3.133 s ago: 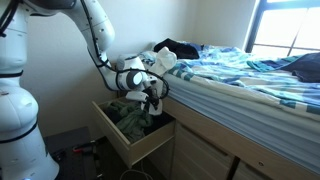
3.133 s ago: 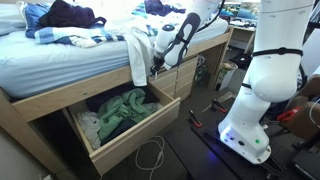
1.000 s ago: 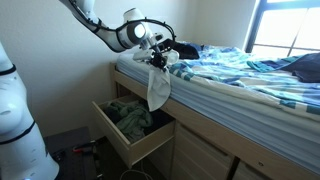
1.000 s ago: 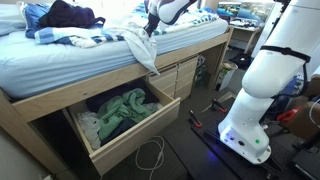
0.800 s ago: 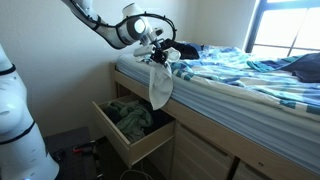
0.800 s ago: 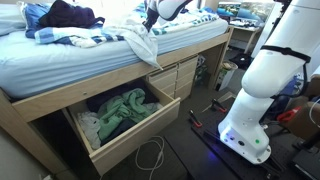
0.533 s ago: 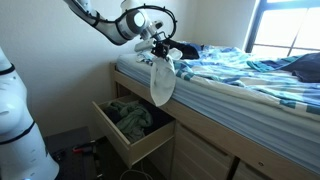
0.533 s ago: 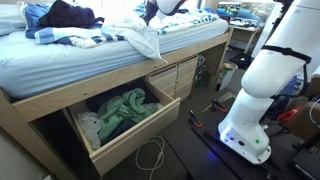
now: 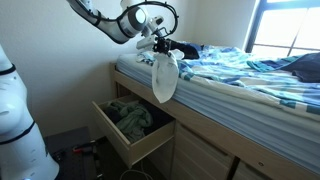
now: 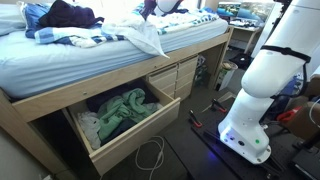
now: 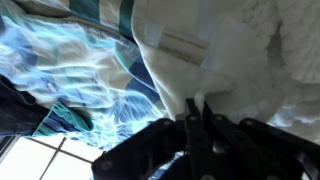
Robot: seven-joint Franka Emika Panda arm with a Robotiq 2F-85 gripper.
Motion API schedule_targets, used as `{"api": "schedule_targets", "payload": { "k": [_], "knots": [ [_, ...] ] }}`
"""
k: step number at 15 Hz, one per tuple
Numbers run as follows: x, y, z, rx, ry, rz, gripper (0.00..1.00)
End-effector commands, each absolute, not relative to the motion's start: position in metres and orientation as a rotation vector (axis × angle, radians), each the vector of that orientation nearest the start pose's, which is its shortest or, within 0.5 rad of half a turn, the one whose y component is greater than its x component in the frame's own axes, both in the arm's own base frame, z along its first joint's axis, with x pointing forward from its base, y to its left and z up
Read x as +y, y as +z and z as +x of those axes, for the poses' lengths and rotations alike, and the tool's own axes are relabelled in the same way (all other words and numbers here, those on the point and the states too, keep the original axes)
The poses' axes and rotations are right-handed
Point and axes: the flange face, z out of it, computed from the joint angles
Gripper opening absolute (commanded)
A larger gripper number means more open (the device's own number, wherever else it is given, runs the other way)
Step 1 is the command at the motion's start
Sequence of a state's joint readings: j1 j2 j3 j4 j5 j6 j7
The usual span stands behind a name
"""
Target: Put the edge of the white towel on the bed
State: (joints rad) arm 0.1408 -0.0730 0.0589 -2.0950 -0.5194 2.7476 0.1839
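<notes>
I am pinching the top edge of the towel (image 9: pixel 164 82) in my gripper (image 9: pixel 157 44), jaws closed tight on the cloth, as the wrist view shows. I am holding it above the corner of the bed (image 9: pixel 245 85) so the edge is clearing the mattress, while the rest is hanging down the side, over the open drawer (image 9: pixel 135 145). It looks high enough to me. What remains is carrying the edge inward over the bedding and lowering it, so it is lying there before I let go.
</notes>
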Motion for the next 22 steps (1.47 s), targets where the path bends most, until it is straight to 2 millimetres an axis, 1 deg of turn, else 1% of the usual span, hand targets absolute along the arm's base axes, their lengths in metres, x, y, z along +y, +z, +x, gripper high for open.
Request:
{"api": "schedule_targets", "payload": {
  "k": [1,8,9,11,14,19,22],
  "knots": [
    [0.135,0.533,0.561,-0.662,-1.25,-3.051,0.05],
    [0.135,0.532,0.564,-0.664,-1.248,-3.052,0.05],
    [0.135,0.532,0.564,-0.664,-1.248,-3.052,0.02],
    [0.139,0.537,0.568,-0.649,-1.296,-3.045,0.01],
    [0.147,0.549,0.579,-0.612,-1.383,-3.033,0.01],
    [0.167,0.59,0.596,-0.478,-1.628,-2.979,0.01],
    [0.177,0.605,0.611,-0.419,-1.734,-2.929,0.01]
  ]
}}
